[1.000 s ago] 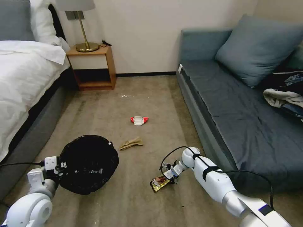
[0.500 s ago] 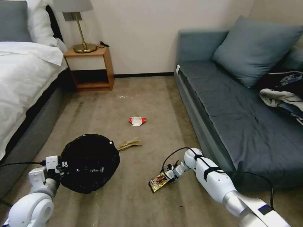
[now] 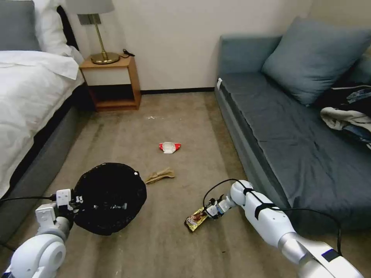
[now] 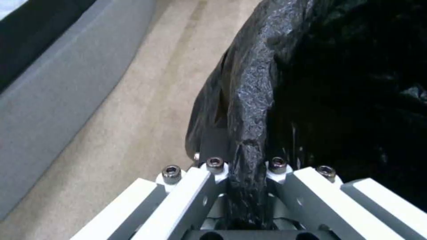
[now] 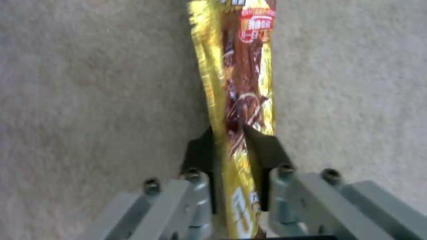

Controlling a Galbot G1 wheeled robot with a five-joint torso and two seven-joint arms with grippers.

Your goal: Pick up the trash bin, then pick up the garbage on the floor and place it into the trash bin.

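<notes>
The trash bin [image 3: 110,197], lined with a crinkled black bag, hangs low at my left with my left gripper [image 3: 75,202] shut on its rim [image 4: 249,110]. My right gripper [image 3: 206,214] is down near the carpet, shut on the end of a yellow-brown snack wrapper [image 3: 196,221]; its black pads [image 5: 202,153] pinch the foil [image 5: 242,86]. More garbage lies on the floor: crumpled tan paper [image 3: 159,175] just beyond the bin and a red-and-white crushed packet [image 3: 169,147] farther off.
A bed [image 3: 31,100] runs along the left with a wooden nightstand [image 3: 110,83] and lamp at the wall. A blue-grey sofa [image 3: 293,127] with a cushion and a pile of clothes [image 3: 349,112] lines the right. Open carpet lies between them.
The right gripper has drawn slightly right and farther from me with the wrapper's end in its pads. The head camera has shifted a little. The left arm holds the bin where it was.
</notes>
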